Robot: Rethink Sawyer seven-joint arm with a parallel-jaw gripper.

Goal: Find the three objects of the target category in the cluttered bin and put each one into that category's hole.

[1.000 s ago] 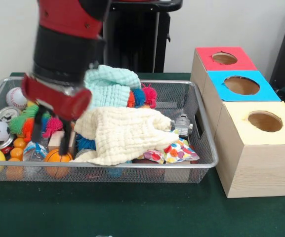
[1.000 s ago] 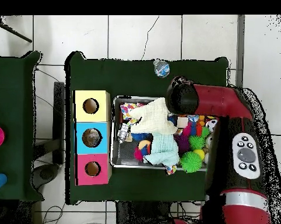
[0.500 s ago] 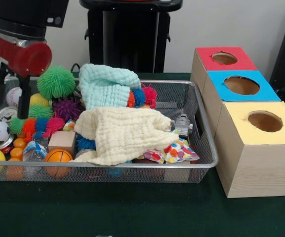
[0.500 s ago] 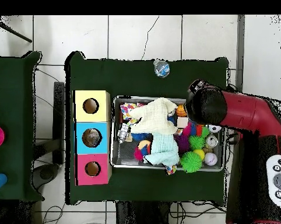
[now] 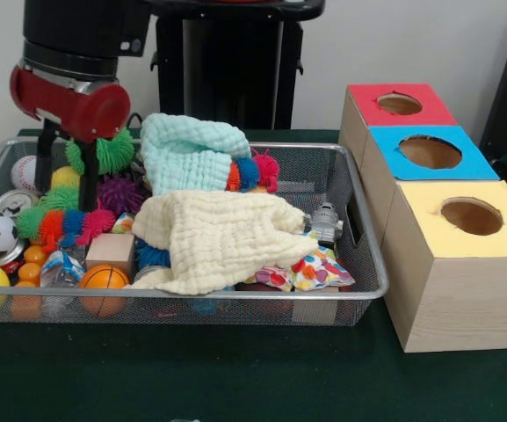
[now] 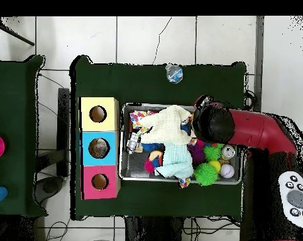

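Your gripper (image 5: 65, 171) is hanging open over the bin (image 5: 358, 230), fingers straddling empty air, with the green spiky ball (image 5: 112, 151) sitting just behind it.

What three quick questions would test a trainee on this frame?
1. True or false: the end effector hangs over the yellow-topped box.
2. The orange basketball lies: A) against the wire bin's front wall; B) against its back wall; C) outside it.
3. Fill in: the middle box has a ___ top.

Key: 1 false, it is over the bin's ball-filled end; 2 A; 3 blue.
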